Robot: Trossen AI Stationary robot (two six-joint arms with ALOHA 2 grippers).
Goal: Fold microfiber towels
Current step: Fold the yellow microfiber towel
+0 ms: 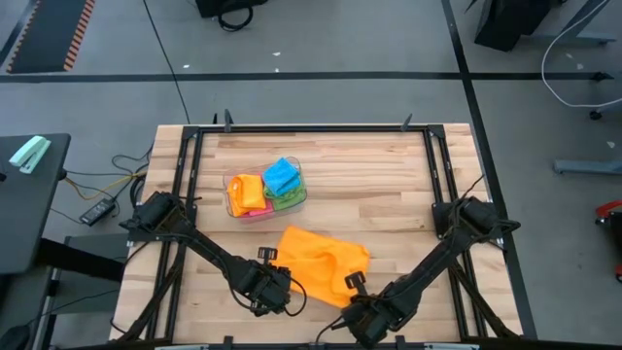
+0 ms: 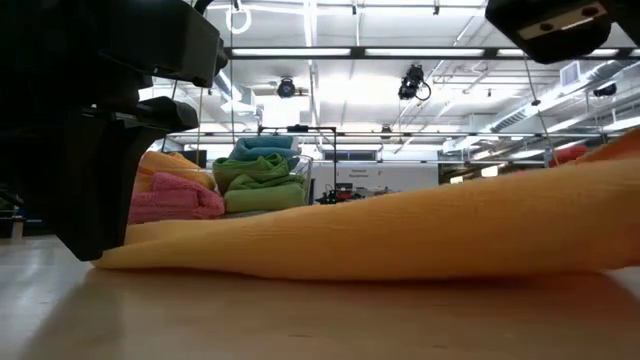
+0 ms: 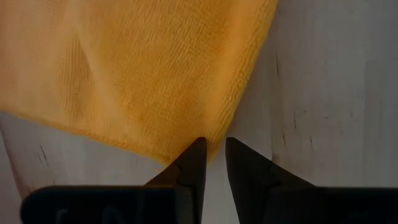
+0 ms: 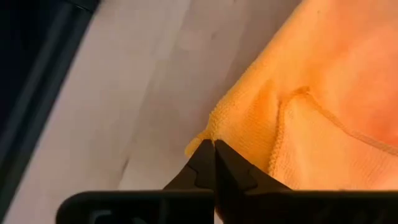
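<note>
Lying spread on the wooden table (image 1: 389, 185), the orange towel (image 1: 324, 260) is the landmark for everything else; it sits on the near side of the clear tub (image 1: 236, 201), close to it but apart. In that tub are 4 more cloths: an orange one (image 1: 249, 192), a blue one (image 1: 281, 176), a green one (image 1: 288, 198) and a pink one that shows best from table height (image 2: 172, 197).

The right gripper (image 4: 214, 144) is at the spread towel's near corner, on its right-hand side as seen from above. Its 2 fingers are pressed together with no gap, and a small tip of the towel's hemmed corner is pinched between them. Just past the tips the cloth bunches into a raised fold with a seam curving across it.

The left gripper (image 3: 215, 149) is at the towel's near left corner. Its fingers (image 3: 194, 163) stand only slightly apart, a narrow slot between them, with the tips right at the towel's edge. Bare wood shows through the slot, so no cloth is caught there.

From table height the spread towel (image 2: 400, 235) lies low at its left end and rises toward the right.
</note>
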